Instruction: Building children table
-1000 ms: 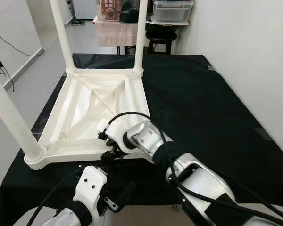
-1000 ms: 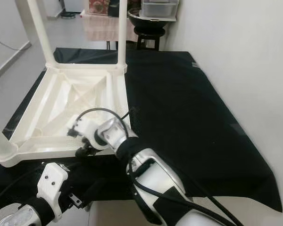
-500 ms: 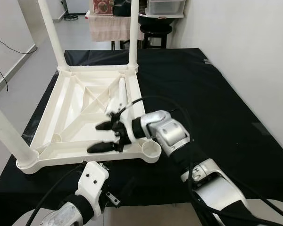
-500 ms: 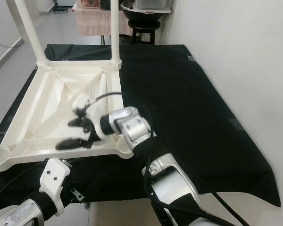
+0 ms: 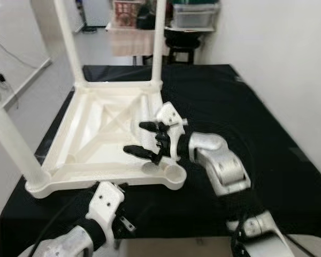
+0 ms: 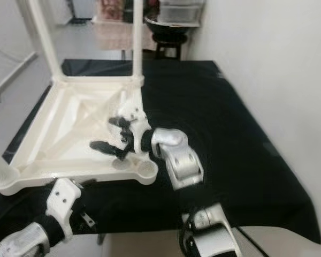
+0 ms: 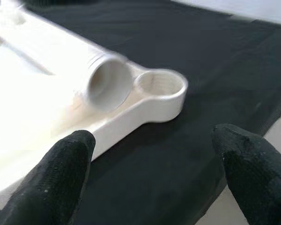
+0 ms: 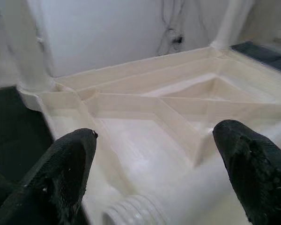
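Black-draped bench [image 5: 241, 107] bears upturned white table [image 5: 96, 134]; right tool [image 5: 144, 140] spread above.

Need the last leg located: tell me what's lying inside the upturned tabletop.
A loose white leg lies inside the tabletop, beneath the open right claw. Its middle is covered by the claw.

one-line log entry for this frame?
stage: fourth leg | right gripper: open over loose leg | left gripper: open, low | tabletop: inverted | corner socket: empty
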Available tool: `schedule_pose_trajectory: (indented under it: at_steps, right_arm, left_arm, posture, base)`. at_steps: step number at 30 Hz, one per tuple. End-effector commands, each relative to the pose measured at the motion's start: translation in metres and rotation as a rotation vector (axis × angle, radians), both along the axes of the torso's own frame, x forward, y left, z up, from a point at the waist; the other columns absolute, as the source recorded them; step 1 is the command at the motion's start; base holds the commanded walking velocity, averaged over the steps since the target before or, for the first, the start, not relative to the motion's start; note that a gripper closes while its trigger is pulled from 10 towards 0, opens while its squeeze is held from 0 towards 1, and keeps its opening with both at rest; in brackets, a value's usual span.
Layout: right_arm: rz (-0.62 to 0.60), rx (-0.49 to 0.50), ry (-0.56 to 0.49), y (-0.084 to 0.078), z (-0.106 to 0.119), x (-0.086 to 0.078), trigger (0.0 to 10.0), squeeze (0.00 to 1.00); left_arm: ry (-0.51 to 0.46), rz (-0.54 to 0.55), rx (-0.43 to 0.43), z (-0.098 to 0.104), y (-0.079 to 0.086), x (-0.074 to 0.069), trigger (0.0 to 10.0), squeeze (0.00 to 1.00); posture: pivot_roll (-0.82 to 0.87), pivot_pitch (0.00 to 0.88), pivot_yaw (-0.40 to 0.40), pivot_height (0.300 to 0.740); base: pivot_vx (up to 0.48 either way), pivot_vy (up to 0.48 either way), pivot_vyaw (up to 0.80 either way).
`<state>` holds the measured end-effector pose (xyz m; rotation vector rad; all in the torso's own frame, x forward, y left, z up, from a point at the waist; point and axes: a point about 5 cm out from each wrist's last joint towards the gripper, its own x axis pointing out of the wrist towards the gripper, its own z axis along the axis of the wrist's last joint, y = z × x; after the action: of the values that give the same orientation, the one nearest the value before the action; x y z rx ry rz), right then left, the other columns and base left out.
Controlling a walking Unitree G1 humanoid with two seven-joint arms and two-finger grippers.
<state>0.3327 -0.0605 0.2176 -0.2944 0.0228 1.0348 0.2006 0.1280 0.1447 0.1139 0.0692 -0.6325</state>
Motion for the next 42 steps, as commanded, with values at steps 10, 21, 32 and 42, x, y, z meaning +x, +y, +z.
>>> schedule_pose_trajectory:
  at_steps: [10,21,32,42]
  right_arm:
    - [-0.092,-0.264,0.097,-0.020,-0.048,-0.023,10.0,0.00]
    - [-0.224,-0.310,0.128,-0.013,-0.058,-0.022,10.0,0.00]
    - [-0.432,-0.268,0.108,-0.016,-0.045,-0.002,10.0,0.00]
    - [-0.529,-0.339,0.049,-0.002,-0.047,0.004,10.0,0.00]
  left_arm:
    - [0.025,-0.054,0.026,-0.012,-0.002,0.005,10.0,0.00]
    - [0.027,0.007,-0.005,-0.017,0.001,0.003,10.0,0.00]
    - [0.015,0.004,-0.005,-0.018,0.001,0.006,10.0,0.00]
    - [0.006,0.007,-0.006,-0.018,0.000,0.008,10.0,0.00]
  posture:
    - [-0.01,0.000,-0.011,0.740]
    - [-0.01,0.000,-0.020,0.740]
    - [-0.01,0.000,-0.019,0.740]
    - [-0.01,0.000,-0.020,0.740]
  base:
    - [0.000,0.000,0.00]
    - [0.000,0.000,0.00]
    - [0.000,0.000,0.00]
    - [0.000,0.000,0.00]
